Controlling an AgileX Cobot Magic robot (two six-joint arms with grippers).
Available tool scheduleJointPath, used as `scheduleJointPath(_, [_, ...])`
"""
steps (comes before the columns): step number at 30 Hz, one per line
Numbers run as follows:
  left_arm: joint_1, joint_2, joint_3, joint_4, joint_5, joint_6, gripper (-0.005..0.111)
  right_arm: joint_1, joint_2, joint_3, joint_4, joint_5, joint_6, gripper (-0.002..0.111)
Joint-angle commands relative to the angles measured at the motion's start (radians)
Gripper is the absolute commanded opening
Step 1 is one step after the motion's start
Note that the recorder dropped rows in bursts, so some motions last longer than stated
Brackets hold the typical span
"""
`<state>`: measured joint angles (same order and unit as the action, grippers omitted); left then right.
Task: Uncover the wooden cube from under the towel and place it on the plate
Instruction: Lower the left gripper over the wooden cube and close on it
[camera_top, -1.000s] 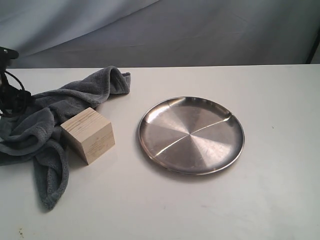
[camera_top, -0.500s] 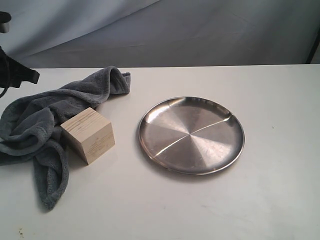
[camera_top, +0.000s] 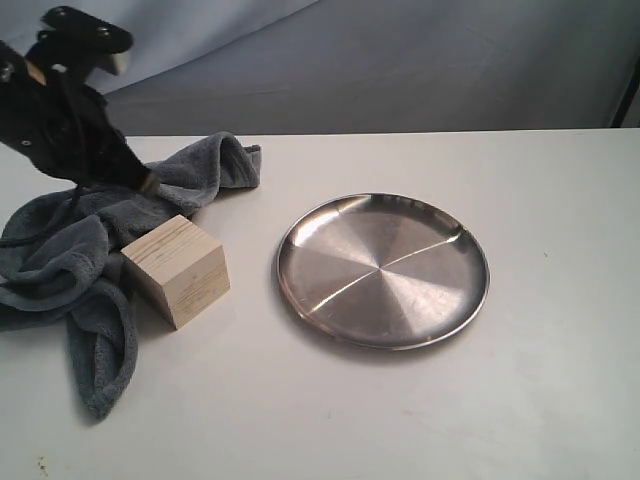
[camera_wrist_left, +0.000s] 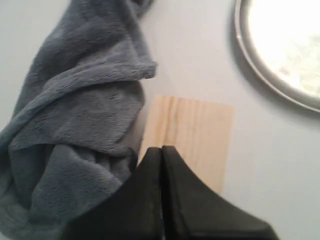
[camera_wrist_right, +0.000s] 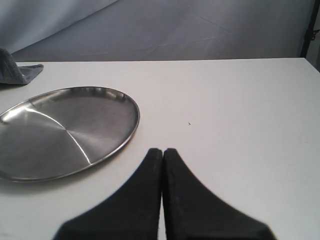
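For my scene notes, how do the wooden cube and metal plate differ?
The wooden cube is pale and boxy; the plate is shiny, round and low. The plate is far wider than the cube. The cube touches the towel; the plate lies clear of it. Both rest on the table.

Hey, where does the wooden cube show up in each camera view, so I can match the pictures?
Exterior view: the wooden cube sits left of centre, against the towel and left of the plate.
Left wrist view: the cube is mid-frame, just past the tips of the shut left gripper, with the towel alongside.
Right wrist view: not in it.
Shared landmark: the plate, which shows in all three views.
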<state>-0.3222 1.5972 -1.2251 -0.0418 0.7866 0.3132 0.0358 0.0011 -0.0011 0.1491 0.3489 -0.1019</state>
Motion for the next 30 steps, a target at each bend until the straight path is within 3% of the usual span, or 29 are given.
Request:
scheduleJointPath(1, [-0.066, 0.091, -0.152, 0.077, 0.247, -0.111, 0.0, 0.004, -0.001, 0.001, 0.001, 0.001, 0.003, 0.0])
scheduleJointPath(5, [-0.066, 0.198, -0.293, 0.082, 0.434, -0.183, 0.0, 0.004, -0.001, 0.001, 0.001, 0.001, 0.003, 0.0])
scheduleJointPath(11, [-0.066, 0.285, -0.323, 0.082, 0.403, -0.182, 0.005, 0.004, -0.001, 0.001, 0.001, 0.001, 0.003, 0.0])
scheduleJointPath(14, [-0.066, 0.311, -0.323, 0.09, 0.39, -0.178, 0.017, 0.004, -0.001, 0.001, 0.001, 0.001, 0.003, 0.0])
scheduleJointPath(22, [-0.066, 0.358, -0.323, 0.131, 0.337, -0.178, 0.077, 0.004, -0.001, 0.001, 0.001, 0.001, 0.003, 0.0])
scheduleJointPath(24, [-0.066, 0.372, -0.323, 0.131, 0.335, -0.18, 0.087, 0.004, -0.001, 0.001, 0.001, 0.001, 0.003, 0.0])
scheduleJointPath(30, [-0.066, 0.419, -0.323, 0.131, 0.29, -0.18, 0.097, 0.004, -0.001, 0.001, 0.001, 0.001, 0.003, 0.0])
